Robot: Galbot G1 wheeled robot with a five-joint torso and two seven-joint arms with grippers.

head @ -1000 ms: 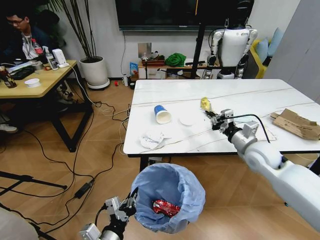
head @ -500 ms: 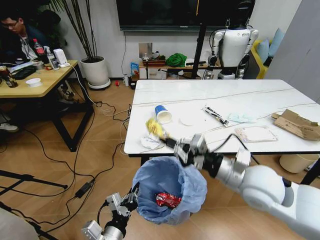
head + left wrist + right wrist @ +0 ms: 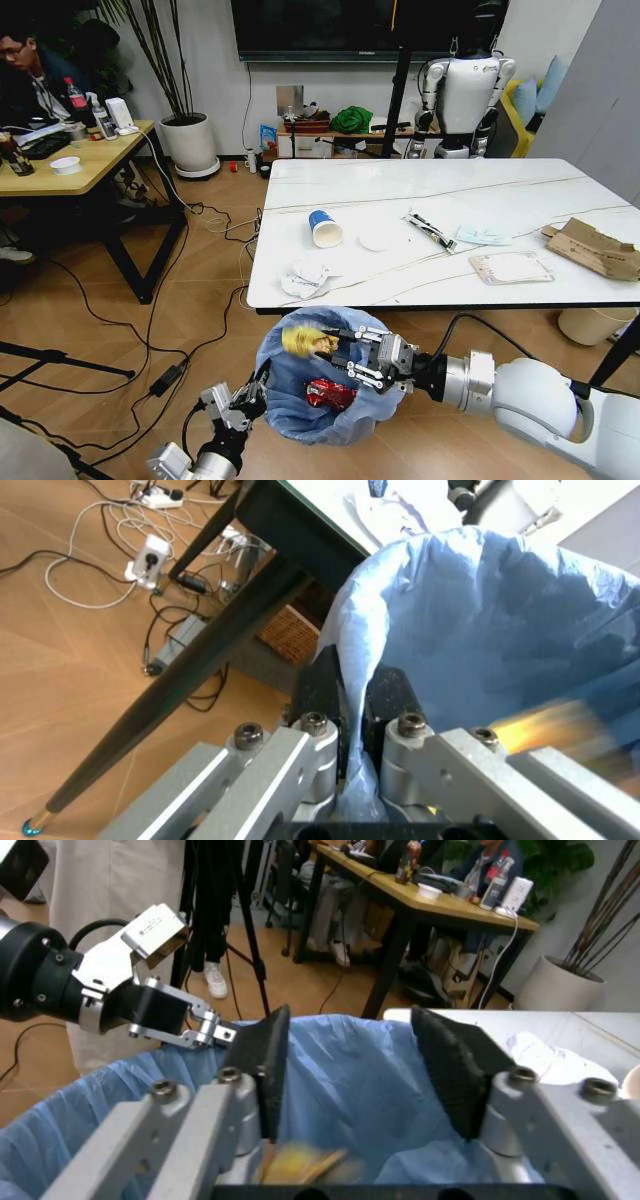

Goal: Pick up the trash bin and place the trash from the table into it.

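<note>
Head view: trash bin (image 3: 335, 385), lined with a crinkly light-blue bag, sits below the near edge of the white marble desk (image 3: 520, 205), tipped toward the robot. Left gripper (image 3: 243, 402) at the bin's near-left rim; in the left wrist view its jaws are pressed together on the bag-covered rim (image 3: 350, 705).

Right gripper (image 3: 345, 352) reaches in over the bin's mouth from the right. Right wrist view shows its black pads (image 3: 268, 1057) spread apart, bag interior between them. Yellow snack wrapper (image 3: 305, 340) is at the gripper's tip over the bin opening, blurred; cannot tell if it touches the pads. Red wrapper (image 3: 326, 392) lies in the bin's bottom.

On the desk: blue-and-white paper cup (image 3: 324, 228) on its side near the left edge, crumpled white paper (image 3: 303, 279) at the near-left corner, face mask (image 3: 483, 235) mid-desk, clear plastic packet (image 3: 510, 267) near the front edge, torn brown cardboard (image 3: 592, 246) at the far right.
</note>
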